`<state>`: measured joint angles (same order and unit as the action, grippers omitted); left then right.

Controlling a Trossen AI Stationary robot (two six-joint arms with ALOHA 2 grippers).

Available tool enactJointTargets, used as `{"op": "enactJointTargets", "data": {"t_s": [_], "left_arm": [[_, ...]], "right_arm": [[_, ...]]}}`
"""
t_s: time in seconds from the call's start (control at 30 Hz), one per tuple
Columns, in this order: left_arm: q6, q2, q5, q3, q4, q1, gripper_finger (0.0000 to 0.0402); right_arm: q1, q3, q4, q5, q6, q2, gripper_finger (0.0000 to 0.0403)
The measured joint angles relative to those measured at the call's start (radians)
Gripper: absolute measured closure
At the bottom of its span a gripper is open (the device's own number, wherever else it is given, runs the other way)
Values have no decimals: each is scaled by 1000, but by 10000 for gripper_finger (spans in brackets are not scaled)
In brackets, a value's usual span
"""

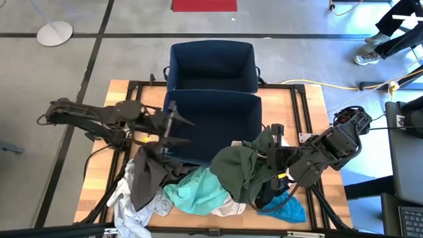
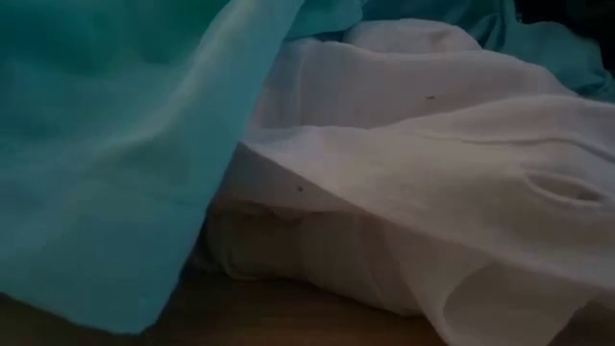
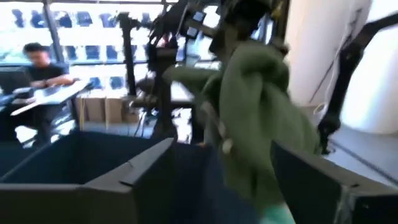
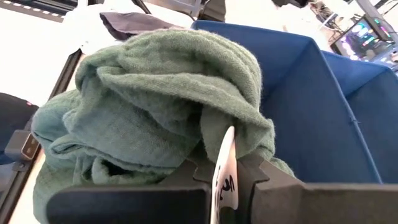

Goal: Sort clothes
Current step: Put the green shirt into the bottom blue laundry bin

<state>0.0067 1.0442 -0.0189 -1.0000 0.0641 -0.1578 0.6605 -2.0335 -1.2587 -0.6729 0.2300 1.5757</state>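
My right gripper (image 1: 269, 162) is shut on a dark green garment (image 1: 243, 170), bunched up at the near right corner of the near navy bin (image 1: 218, 125). The garment also shows in the right wrist view (image 4: 155, 106) and the left wrist view (image 3: 261, 106). My left gripper (image 1: 182, 131) is open and empty over the near bin's left wall. A dark grey garment (image 1: 149, 173), a turquoise one (image 1: 198, 192), a white one (image 1: 132, 208) and a blue one (image 1: 289, 208) lie heaped at the table's near edge. The turquoise (image 2: 106, 144) and white (image 2: 413, 173) cloth fill the low view. My right gripper pinches a bunched fold of the dark green garment (image 4: 214, 121) between its two fingers, several layers thick. The fingers come from the table's right, slanting down. The garment bulges ahead of the fingers and hangs below them over the heap; whether its lower end (image 1: 246, 197) rests there I cannot tell.
A second navy bin (image 1: 211, 66) stands behind the near one, both open at the top. A black frame runs around the wooden table (image 1: 310, 106). People sit in the room beyond (image 3: 40, 65).
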Motion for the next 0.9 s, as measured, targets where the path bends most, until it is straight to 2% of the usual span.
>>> {"op": "enactJointTargets", "data": {"t_s": [0.23,0.47,0.63,0.9], "left_arm": [[1,244,4,-209,34,-19,131],[53,428,63,-380,30,-47,134],[52,508,59,-447,33,-44,135],[10,580,29,-478,84,-45,135]], "right_arm": [[0,0,0,-29,0,0,382],[0,0,0,-38,-1,0,382],[0,0,1,-29,-3,0,382],[0,0,26,-6,-45,0,382]]}}
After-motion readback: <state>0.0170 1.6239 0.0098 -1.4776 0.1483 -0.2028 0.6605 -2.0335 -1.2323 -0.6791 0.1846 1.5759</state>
